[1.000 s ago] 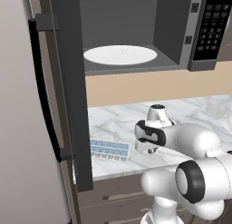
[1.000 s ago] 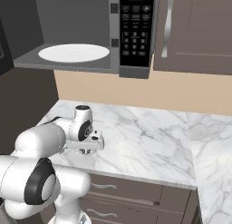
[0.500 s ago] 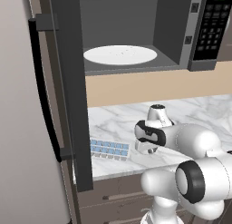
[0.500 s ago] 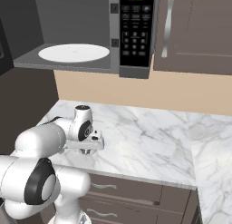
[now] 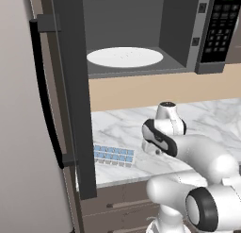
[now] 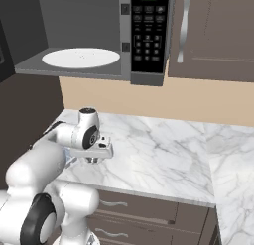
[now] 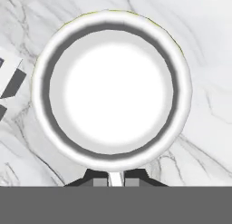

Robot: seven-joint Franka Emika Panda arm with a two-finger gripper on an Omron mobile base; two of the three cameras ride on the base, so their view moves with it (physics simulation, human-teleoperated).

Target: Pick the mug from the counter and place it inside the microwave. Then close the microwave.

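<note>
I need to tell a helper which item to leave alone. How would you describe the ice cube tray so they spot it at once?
Find the open microwave; its door swings out over the marble counter. Beside the door's lower edge lies the ice cube tray, flat, with blue cells.

Microwave [image 5: 188, 34] cavity open above; door [image 5: 70, 86] juts left; ice tray [image 5: 113, 155] beside arm.
</note>
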